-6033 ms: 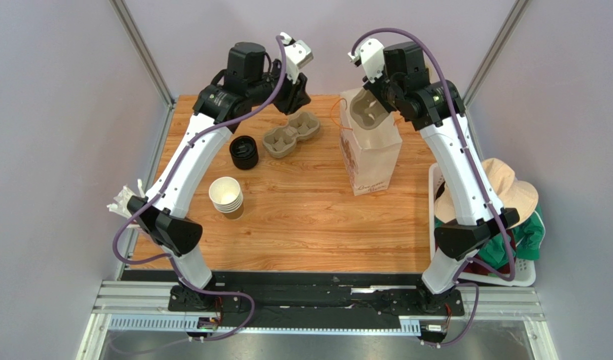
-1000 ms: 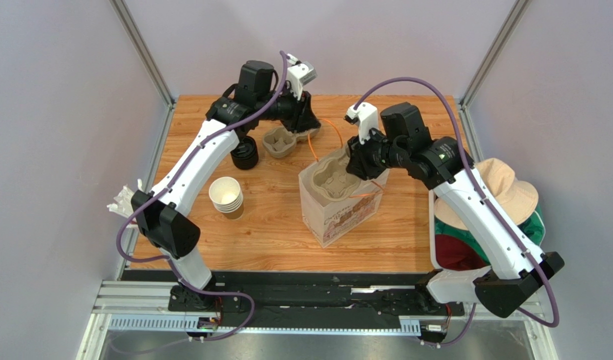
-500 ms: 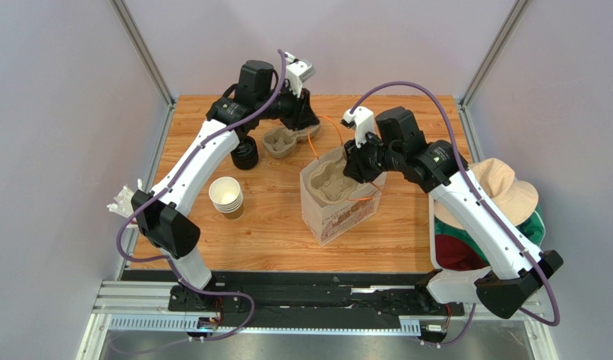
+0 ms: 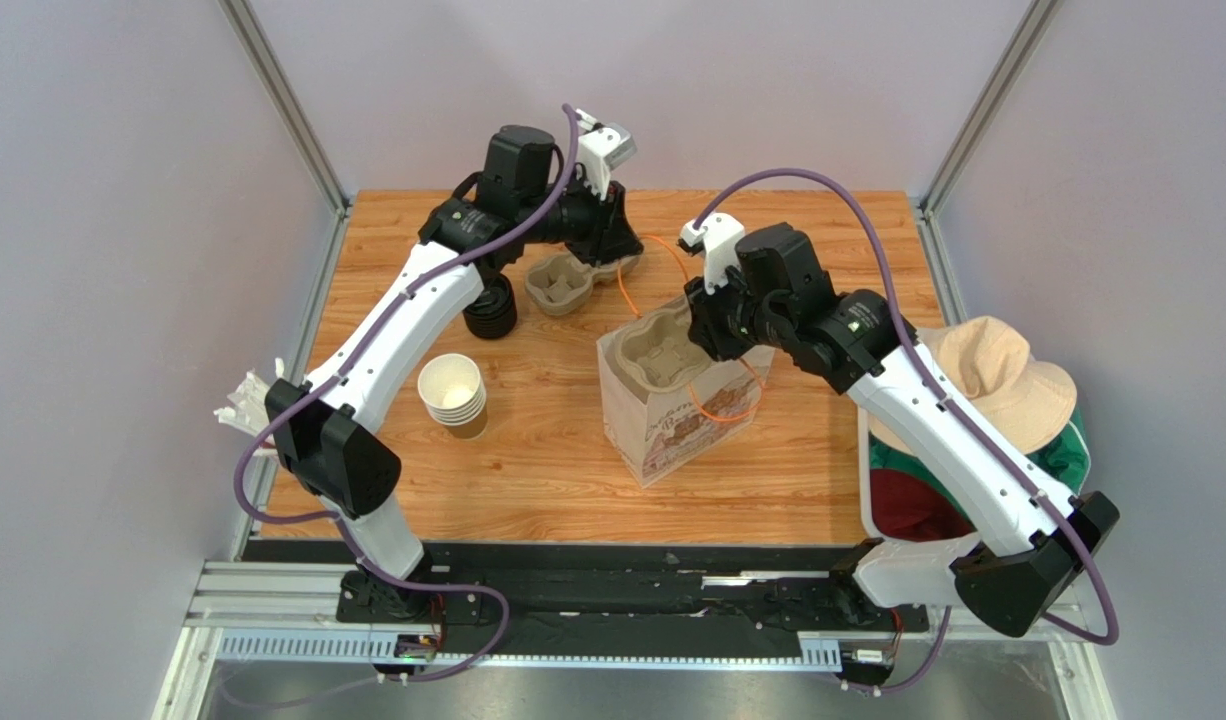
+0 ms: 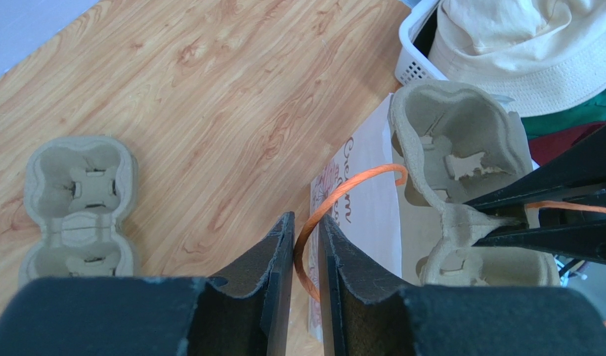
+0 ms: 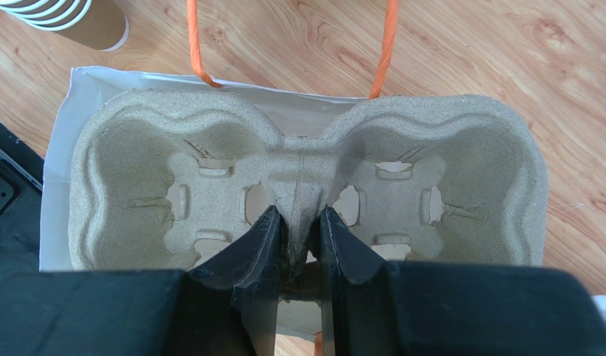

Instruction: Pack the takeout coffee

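Wood-grain worktop (image 4: 815, 450) inside pale grey walls is what I have on screen. My right gripper (image 6: 297, 222) is clenched on the centre ridge of a two-cup pulp carrier (image 6: 135, 170), pinching the spine between the two wells. The carrier sits in the mouth of the white paper bag (image 4: 679, 435), and I judge the grip is there to steer it down level into the bag.

My left gripper (image 5: 306, 237) has its fingers drawn close on either side of the bag's orange handle (image 5: 350, 182). The cord runs through the narrow gap, but I cannot tell whether it is actually nipped. Holding that loop aside would steady the bag and leave its mouth open, which I take to be the reason.

Outward from there, the bag stands about mid-worktop. A second carrier (image 4: 567, 282) lies empty near the far edge, just beside the left gripper. A stack of black lids (image 4: 489, 308) sits to its left, and a stack of lidless cups (image 4: 453, 393) stands nearer the left edge. Off the right edge, a basket (image 5: 414, 63) holds a cream hat (image 4: 1010, 375).

As for the takeout coffee, no lidded cup shows in any view. Both wells of the gripped carrier are bare, so nothing is packed yet, and I cannot say where the coffee lies relative to either gripper.
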